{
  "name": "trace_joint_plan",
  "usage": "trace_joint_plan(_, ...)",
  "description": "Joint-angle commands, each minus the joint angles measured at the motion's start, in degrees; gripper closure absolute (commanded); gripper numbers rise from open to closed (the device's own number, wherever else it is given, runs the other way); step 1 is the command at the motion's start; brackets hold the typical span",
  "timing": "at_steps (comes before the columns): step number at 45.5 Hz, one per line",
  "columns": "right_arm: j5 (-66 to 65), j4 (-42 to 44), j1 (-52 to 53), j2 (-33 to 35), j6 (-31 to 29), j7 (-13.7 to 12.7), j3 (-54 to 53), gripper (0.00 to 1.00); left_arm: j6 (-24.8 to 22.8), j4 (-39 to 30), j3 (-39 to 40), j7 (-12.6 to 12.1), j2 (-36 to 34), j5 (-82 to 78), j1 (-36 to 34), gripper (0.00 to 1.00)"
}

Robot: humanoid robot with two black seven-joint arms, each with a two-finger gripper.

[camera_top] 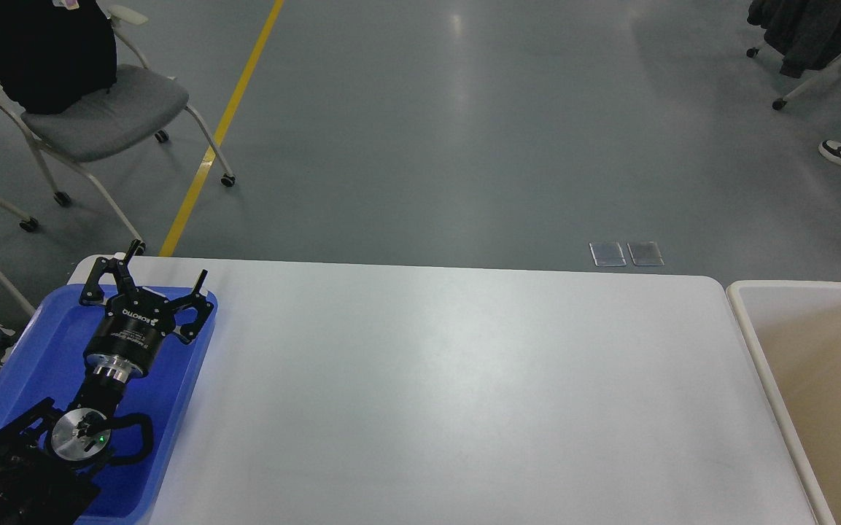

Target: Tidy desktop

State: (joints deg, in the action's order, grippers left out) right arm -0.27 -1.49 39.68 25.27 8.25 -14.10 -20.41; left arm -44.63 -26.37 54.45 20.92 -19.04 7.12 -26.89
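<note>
Black hand [161, 273], fingers spread, over glossy desktop [449, 394]

We are holding our left claw [165, 271], fingers spread, over the blue tray [172, 408] on the white bench [464, 394].

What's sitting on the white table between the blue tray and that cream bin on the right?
Nothing: in the head view, the desktop is bare all the way from the blue tray to the cream bin.

Tray [194, 408] on desktop's [464, 394] left end; bin [770, 343] right of it.
</note>
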Motion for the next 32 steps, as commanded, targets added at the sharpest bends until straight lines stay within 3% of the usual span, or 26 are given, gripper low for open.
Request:
trace_joint_plan(1,-0.7,-0.5,1.0,0.3,-0.9,0.0,0.6,0.00,0.1,0.0,0.0,0.0,0.0,0.0,0.0,0.01)
trace_joint_plan(16,-0.8,-1.1,9.4,1.6,-4.6,-0.1,2.9,0.00,0.1,0.0,0.0,0.0,0.1,0.0,0.0,0.01)
trace_joint_plan(32,0.1,-14.1,16.2,2.0,-4.1,-0.1,0.6,0.00,0.1,0.0,0.0,0.0,0.1,0.0,0.0,0.01)
